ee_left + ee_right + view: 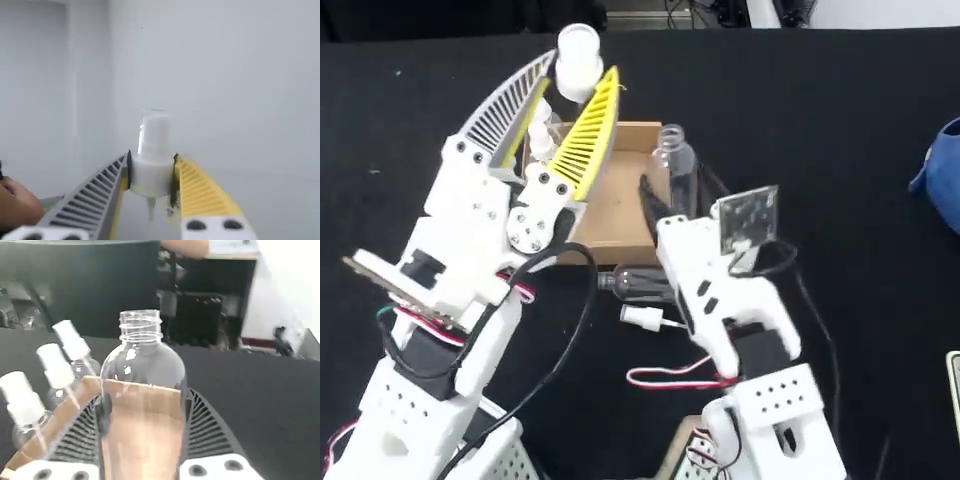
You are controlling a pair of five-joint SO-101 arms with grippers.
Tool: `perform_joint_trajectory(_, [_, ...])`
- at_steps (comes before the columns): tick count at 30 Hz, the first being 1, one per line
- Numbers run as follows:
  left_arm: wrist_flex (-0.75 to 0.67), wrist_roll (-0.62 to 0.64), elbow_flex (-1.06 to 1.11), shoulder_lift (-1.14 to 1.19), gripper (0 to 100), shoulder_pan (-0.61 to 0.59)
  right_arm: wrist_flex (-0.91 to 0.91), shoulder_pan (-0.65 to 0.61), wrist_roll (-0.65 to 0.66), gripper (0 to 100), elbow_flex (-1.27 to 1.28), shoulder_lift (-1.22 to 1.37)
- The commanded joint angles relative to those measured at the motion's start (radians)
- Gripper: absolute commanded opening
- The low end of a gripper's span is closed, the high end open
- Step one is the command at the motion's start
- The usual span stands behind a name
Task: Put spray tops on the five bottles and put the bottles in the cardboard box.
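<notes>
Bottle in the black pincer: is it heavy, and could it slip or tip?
Probably light: the bottle looks clear and empty, with no top. Its smooth round sides might slip in the pincer, though ribbed fingers hug it. Set down, it is tall and could tip.

The counter [850,130] had a black surface. A plain pale wall [225,75] bounded the room. Cables [692,12] lay past the counter's far edge.
</notes>
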Motion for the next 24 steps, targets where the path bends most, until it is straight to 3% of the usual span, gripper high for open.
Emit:
perform_joint_trajectory(1, [-0.02, 0.098, -0.012, 0.0, 3, 0.024, -0.078, -0.018, 0.002, 1.1, 0.03, -0.058])
perform_joint_trajectory(20, [-0.025, 0.13, -0.105, 0.157, 3, 0.03, -0.084, -0.018, 0.005, 1.1, 0.117, -0.179])
perform_joint_trajectory(24, [-0.118, 0.13, -0.093, 0.167, 3, 0.03, -0.086, -0.048, 0.006, 1.1, 0.128, -0.177])
